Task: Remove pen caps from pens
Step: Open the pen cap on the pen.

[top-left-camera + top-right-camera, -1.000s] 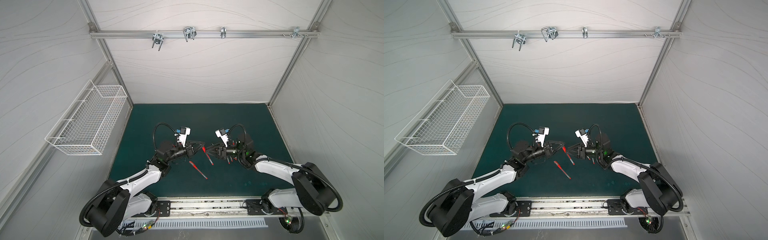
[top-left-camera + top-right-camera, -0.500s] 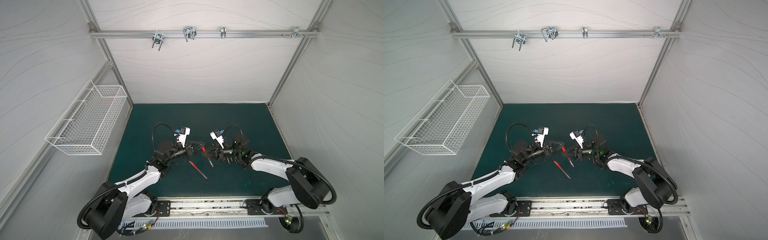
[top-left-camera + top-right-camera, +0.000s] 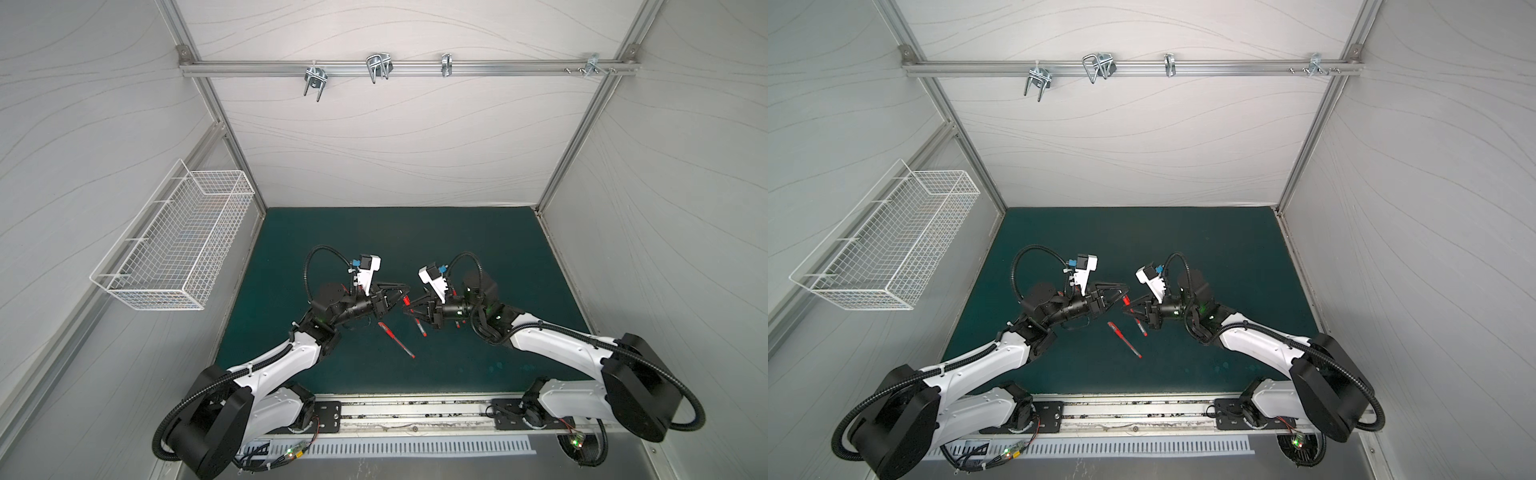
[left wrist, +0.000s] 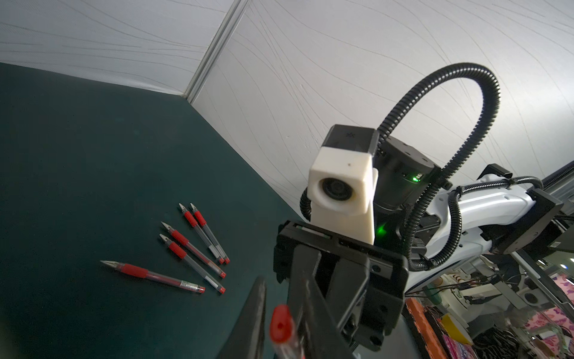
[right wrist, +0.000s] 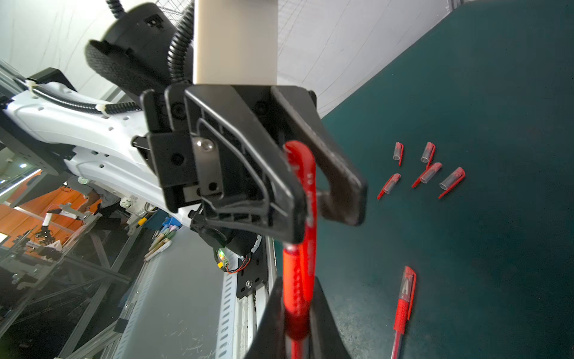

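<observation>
Vs a second ago: right hand [image 3: 409, 309] has moved in toward the left hand [image 3: 400, 297] and clamped down; a second back its jaws stood apart and it sat further off. Left hand was clamped tight then and has now eased a little. The capped pen on the worktop [image 3: 457, 249] has not moved.

Now, in both top views the two hands meet tip to tip above the middle of the worktop, with one held pen [image 5: 298, 279] bridging them.

Right hand: jaws closed on the held pen's red grip section, seen in the right wrist view; barrel end runs back between its fingers [image 5: 323, 323].

Left hand: fingers [image 5: 248, 174] sit either side of the red cap [image 5: 302, 174], which is on the pen's tip end. Jaws close to the cap, but whether they grip it or have just let go, I cannot tell.

Loose capped pen [image 3: 395, 339] lies on the worktop just below the two hands, apart from both.

Five uncapped pens [image 4: 186, 248] lie in a loose fan on the worktop behind the right hand, well apart from the left hand.

Five removed caps [image 5: 425, 169] lie clustered on the worktop, on the left arm's side, clear of both hands.
</observation>
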`<control>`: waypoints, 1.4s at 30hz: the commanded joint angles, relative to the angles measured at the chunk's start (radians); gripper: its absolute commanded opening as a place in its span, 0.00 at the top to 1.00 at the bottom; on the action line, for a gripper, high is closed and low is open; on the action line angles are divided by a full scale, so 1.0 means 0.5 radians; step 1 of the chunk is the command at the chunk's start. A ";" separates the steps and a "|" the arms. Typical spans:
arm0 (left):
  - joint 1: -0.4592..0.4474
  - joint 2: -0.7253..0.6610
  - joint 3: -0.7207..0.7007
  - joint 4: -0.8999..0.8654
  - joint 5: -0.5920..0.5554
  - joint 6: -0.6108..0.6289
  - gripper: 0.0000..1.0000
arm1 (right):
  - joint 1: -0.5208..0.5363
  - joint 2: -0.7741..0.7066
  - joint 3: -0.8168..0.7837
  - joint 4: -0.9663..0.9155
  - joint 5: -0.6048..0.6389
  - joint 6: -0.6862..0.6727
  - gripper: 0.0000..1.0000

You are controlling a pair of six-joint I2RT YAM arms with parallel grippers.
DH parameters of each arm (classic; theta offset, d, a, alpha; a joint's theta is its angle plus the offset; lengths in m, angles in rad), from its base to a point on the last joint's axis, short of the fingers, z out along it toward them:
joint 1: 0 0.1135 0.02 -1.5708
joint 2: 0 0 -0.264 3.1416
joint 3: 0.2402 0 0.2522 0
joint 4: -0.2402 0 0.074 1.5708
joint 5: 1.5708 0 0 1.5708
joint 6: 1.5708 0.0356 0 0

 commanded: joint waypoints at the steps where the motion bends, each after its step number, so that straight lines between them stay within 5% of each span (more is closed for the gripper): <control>1: -0.007 0.000 0.058 0.081 0.013 0.023 0.83 | 0.016 -0.015 0.048 -0.082 0.066 -0.074 1.00; 8: -0.007 -0.004 0.060 0.069 0.017 0.024 0.98 | 0.022 -0.024 0.044 -0.085 0.079 -0.072 1.00; 16: -0.013 0.026 0.073 0.069 0.035 0.015 0.84 | 0.020 -0.048 0.040 -0.092 0.081 -0.078 1.00; 26: -0.021 0.051 0.084 0.066 0.044 0.014 0.83 | 0.020 -0.067 0.037 -0.094 0.086 -0.080 1.00; 33: -0.020 0.058 0.085 0.063 0.050 0.010 0.85 | 0.019 -0.076 0.034 -0.094 0.093 -0.079 1.00; 38: -0.021 0.047 0.083 0.054 0.041 0.014 1.00 | 0.019 -0.076 0.031 -0.097 0.098 -0.078 1.00; 42: -0.019 0.028 0.075 0.025 -0.002 0.017 1.00 | 0.021 -0.079 0.029 -0.106 0.125 -0.088 1.00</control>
